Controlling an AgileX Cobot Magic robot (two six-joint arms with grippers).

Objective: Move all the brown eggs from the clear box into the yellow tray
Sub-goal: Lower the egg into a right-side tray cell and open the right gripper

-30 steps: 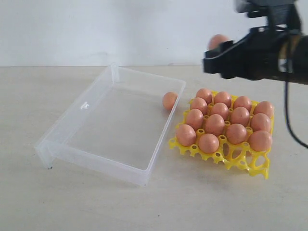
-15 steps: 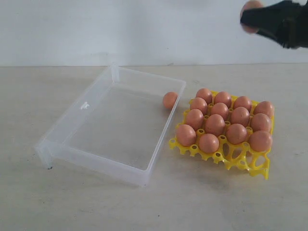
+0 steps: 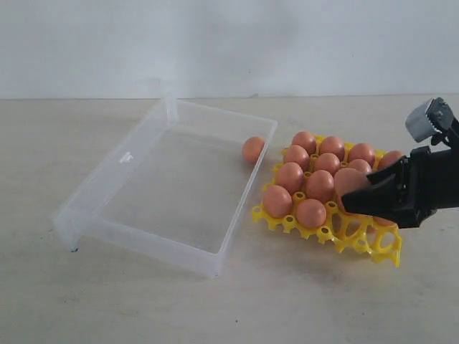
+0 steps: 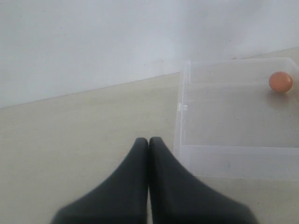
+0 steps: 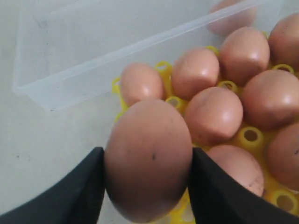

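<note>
Exterior view: right gripper (image 5: pixel 145 158) pinches one brown egg (image 3: pixel 349 180); yellow tray (image 3: pixel 358 241) beneath holds fourteen eggs (image 3: pixel 320 185). One loose egg (image 3: pixel 252 149) in clear box (image 3: pixel 143 242); left gripper (image 4: pixel 148 142) pressed together.

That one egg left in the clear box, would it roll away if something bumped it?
Probably yes: the egg is smooth and oval, lying loose on the flat floor of the clear box, so a nudge would likely set it rolling. The low wall beside it should stop it. Its smooth shell may slip when pinched.
</note>
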